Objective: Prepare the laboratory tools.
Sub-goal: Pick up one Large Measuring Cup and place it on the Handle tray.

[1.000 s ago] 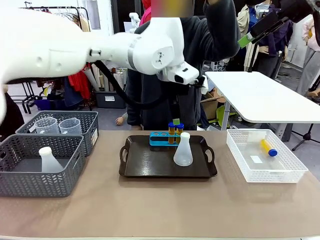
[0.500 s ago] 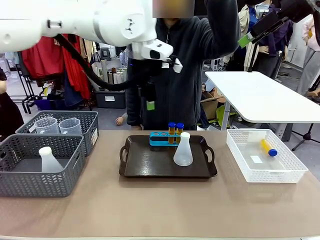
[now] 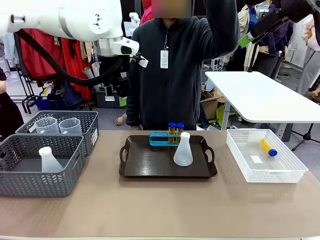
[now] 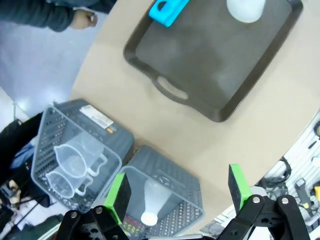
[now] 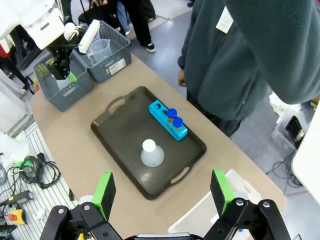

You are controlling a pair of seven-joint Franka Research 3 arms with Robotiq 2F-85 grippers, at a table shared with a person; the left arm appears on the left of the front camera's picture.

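The near half of the tabletop [image 3: 150,210] lies bare from side to side and is open to a pass at any height. On the tray [image 3: 150,165] the front and left parts are free. The conical flask [image 3: 183,150] stands right of centre, with the blue rack [image 3: 160,138] and its 2 test tubes [image 3: 175,130] just behind it at the back rim. 2 grey baskets [image 3: 30,185] block the left end and a white basket [image 3: 272,176] blocks the right. A person [image 3: 175,85] stands close against the far edge behind the tray.
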